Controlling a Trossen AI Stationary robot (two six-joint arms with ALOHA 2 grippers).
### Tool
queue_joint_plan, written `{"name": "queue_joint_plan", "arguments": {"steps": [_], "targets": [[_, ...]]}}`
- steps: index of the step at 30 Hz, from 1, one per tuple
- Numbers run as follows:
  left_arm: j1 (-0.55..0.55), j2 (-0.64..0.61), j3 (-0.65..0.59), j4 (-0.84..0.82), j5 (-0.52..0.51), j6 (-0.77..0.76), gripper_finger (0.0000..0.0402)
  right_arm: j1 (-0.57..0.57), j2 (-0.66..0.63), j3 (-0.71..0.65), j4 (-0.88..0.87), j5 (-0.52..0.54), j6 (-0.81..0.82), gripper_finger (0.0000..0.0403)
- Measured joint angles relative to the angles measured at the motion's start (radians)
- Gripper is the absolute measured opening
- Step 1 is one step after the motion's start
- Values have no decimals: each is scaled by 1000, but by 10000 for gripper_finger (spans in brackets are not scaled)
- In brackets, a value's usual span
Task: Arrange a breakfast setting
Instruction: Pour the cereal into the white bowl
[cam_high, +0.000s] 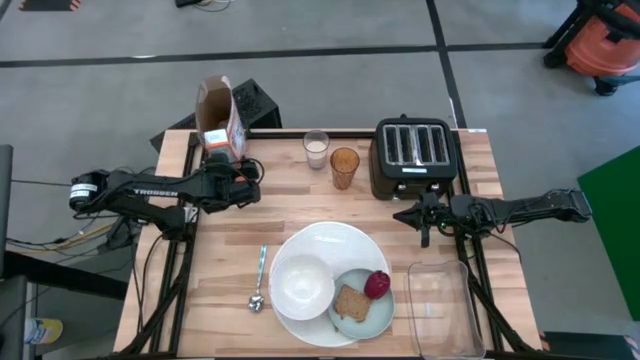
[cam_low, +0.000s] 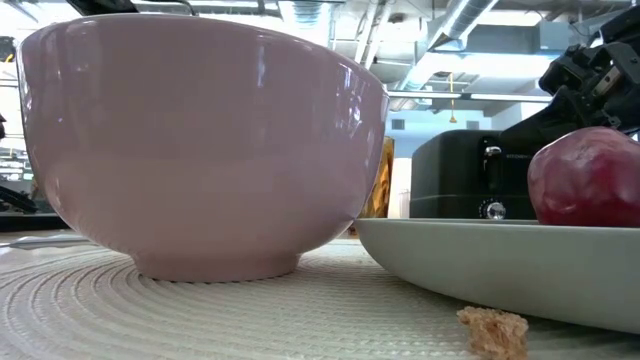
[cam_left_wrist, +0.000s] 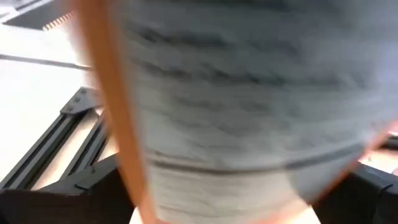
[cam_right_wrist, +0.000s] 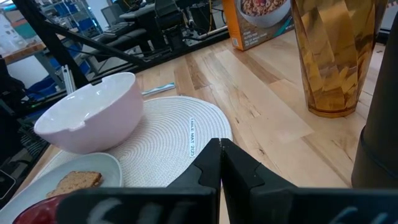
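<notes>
Your left tool sits at the far left of the surface, right up against the orange-white cereal box. Its fingers stand wide around the middle of the box, and the left wrist view is filled by a blurred box face, so you cannot tell from it whether the fingers are pressing on the box or just flanking it. The box stands upright at the far edge with its top flaps open.

Your right tool hangs over the right part of the surface, just near of the black toaster, with its fingers pinched together and nothing between them.

The milk glass and the amber glass stand side by side at the far middle, between the box and the toaster.

Near the middle, the large white placemat carries the white bowl on its left part. The pale green small plate overlaps its near right part and holds the toast and the red fruit just beside each other. The teal-handled spoon lies left of the large placemat, its bowl toward the near edge. A clear container rests at the near right corner.
</notes>
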Motion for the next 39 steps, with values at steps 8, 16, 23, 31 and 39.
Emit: {"name": "queue_joint_plan", "arguments": {"steps": [8, 16, 23, 31, 39], "targets": [[0, 0, 0, 49, -18, 63, 264, 0, 0, 0, 0, 0, 0, 31], [0, 0, 0, 49, -17, 114, 173, 0, 0, 0, 0, 0, 0, 31], [0, -12, 0, 51, 7, 168, 116, 0, 0, 0, 0, 0, 0, 31], [1, -92, 37, 30, 48, 277, 109, 0, 0, 0, 0, 0, 0, 31], [1, -269, 59, 31, 189, 525, 108, 0, 0, 0, 0, 0, 0, 31]]}}
